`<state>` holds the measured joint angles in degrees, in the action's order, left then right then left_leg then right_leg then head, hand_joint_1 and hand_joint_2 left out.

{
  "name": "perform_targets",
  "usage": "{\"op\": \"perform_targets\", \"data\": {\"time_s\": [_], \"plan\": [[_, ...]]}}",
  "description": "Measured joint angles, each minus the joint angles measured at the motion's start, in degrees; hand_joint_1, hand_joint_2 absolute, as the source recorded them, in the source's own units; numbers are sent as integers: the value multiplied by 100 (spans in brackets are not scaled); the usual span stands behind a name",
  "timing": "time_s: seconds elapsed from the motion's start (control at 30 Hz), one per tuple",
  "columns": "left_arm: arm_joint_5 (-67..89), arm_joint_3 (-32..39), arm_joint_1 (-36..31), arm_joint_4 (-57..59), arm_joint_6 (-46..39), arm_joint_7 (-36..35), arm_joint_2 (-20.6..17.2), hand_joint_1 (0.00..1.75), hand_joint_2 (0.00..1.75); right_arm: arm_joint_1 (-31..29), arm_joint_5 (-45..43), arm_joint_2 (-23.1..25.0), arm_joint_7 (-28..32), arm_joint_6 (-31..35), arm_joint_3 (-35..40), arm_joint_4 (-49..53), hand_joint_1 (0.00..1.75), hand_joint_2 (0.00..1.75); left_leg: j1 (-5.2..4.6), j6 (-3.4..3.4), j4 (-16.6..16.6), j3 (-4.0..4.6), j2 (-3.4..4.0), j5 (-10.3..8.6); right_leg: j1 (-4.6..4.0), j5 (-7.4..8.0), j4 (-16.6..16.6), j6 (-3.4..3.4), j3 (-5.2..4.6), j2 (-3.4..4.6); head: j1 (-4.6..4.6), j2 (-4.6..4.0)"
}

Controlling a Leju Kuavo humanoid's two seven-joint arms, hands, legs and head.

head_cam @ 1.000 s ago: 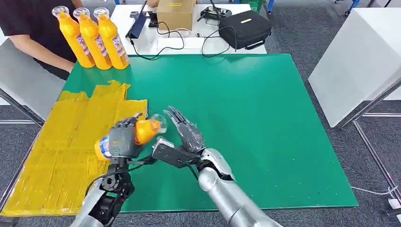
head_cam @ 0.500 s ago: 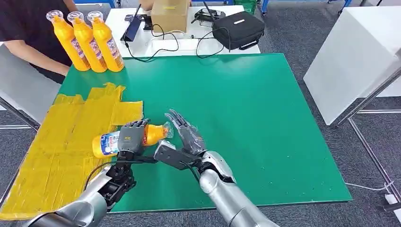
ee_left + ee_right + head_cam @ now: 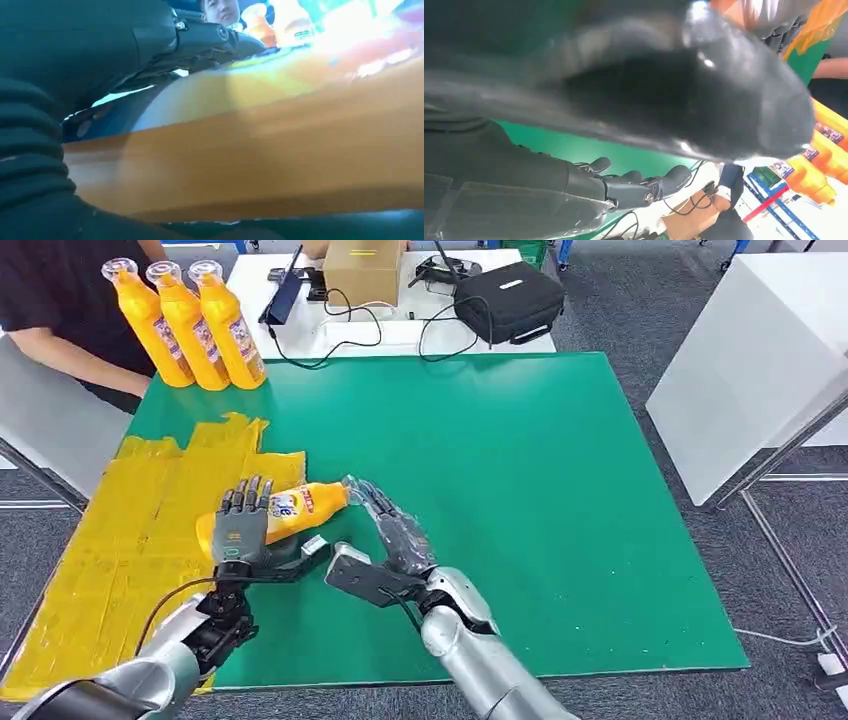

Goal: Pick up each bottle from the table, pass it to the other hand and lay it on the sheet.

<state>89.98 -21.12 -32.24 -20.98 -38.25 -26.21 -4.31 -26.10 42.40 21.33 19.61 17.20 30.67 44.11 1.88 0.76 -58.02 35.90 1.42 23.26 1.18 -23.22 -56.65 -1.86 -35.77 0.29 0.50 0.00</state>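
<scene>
The orange plastic bottle with the printed label lies on its side at the inner edge of the crinkled yellow plastic sheet, its cap end pointing out over the green table mat. The left hand has its dark fingers spread flat and straight, resting against the bottle's body rather than wrapped round it; its thumb sticks out sideways below the bottle. In the left wrist view the bottle passes as a broad orange blur just past the fingers, and whether they press on it cannot be told.

The right hand is also splayed, fingers apart and extended, with its fingertips just beside the bottle's clear cap; contact there is too fine to judge. The right wrist view is mostly blocked by the thick grey thumb, with the darker fingers stretched over green mat.

Beyond the right fingertips the mat runs wide and bare to its far and right edges. Beyond the left fingers, well apart, three upright orange bottles stand in a tight row at the mat's far corner, beside a person in a dark top who is cut off by the frame. The sheet's near corner runs out of view.
</scene>
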Motion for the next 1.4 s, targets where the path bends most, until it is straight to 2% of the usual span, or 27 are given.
{"op": "perform_targets", "data": {"time_s": [0.17,0.23,0.3,0.33,0.4,0.43,0.47,0.5,0.57,0.63,0.7,0.77,0.83,0.9,1.17,1.4], "plan": [[0,-284,83,-282,-2,-394,-136,0,0,8,22,-2,20,-2,-31,-2,0,0,0,-3,0,9,-1,-2,-1,1,0,-1,-9,-2,0,0],[0,-358,300,-836,-2,-533,-302,0,0,9,-31,-2,42,11,-44,-2,0,0,1,-3,0,11,2,-2,-2,1,-1,-1,-15,-1,-2,0],[-254,-270,732,-1981,-9,-51,-367,0,0,27,-180,-7,149,112,-48,-2,0,0,-3,-3,-5,10,6,-2,1,1,2,-1,-36,0,4,0],[-728,-25,983,-2726,-15,571,-165,0,0,93,-335,-13,335,274,-88,40,0,0,-12,-5,-10,16,6,-3,7,0,5,-2,-47,0,22,0],[-2135,666,1265,-3687,-17,2227,340,0,0,262,-558,-37,696,516,-201,241,0,0,-17,-24,-7,49,-39,-15,16,-15,2,-21,-33,-53,9,0],[-3811,1475,1595,-4376,-15,4657,760,0,0,402,-636,-28,930,579,-299,473,0,0,-17,-19,-4,52,-25,2,17,-7,5,-22,-32,-35,-39,0],[-4604,1789,1749,-4663,-2,5850,859,0,0,525,-684,-28,1043,614,-352,639,0,0,-21,-8,-4,36,23,18,20,-4,10,-24,-34,3,-33,0],[-5443,2074,1936,-5029,111,6725,952,0,0,683,-743,-46,1162,651,-450,895,0,0,-33,-35,-4,13,56,38,32,-5,17,-24,-35,35,-22,0],[-6516,2223,2255,-5577,363,6660,1115,0,0,952,-835,-98,1323,684,-636,1297,0,0,-33,-37,-5,15,40,36,33,-14,20,-27,-33,30,4,0],[-6752,2188,2469,-5994,586,6594,1279,0,0,1112,-861,-125,1388,693,-763,1618,0,0,-28,-46,-5,37,-11,25,24,-30,20,-41,-31,-33,-4,0],[-7026,2190,2561,-6233,1027,6581,1396,0,0,1215,-861,-129,1425,714,-815,1831,0,0,-28,-47,-4,42,-32,23,24,-30,19,-41,-25,-40,-2,0],[-7667,2186,2654,-6418,2064,6548,1522,0,0,1456,-877,-133,1517,820,-883,2171,0,0,-29,-48,-4,40,-34,23,26,-29,20,-41,-22,-40,0,0],[-8333,2079,2768,-6444,3564,6456,1670,0,0,1850,-1062,-142,1646,1031,-996,2702,0,0,-32,-48,-4,43,-55,23,32,-30,20,-42,-19,-56,-4,0],[-8434,1924,2844,-6378,4098,6507,1764,0,0,2087,-1141,-149,1698,1056,-1082,3057,0,0,-36,-49,-4,48,-59,24,36,-27,20,-45,-19,-56,-4,0],[-8575,1655,2841,-5996,4555,6395,1928,0,0,2350,-1582,-151,1818,1010,-1285,3574,0,0,-37,-51,-4,43,-59,23,36,-27,21,-45,-20,-55,-2,0],[-8002,1412,2805,-5558,4365,6531,2042,0,0,2366,-1694,-138,1928,741,-1375,3560,0,0,-37,-52,-4,45,-58,21,37,-25,20,-45,-17,-55,-2,0]]}}
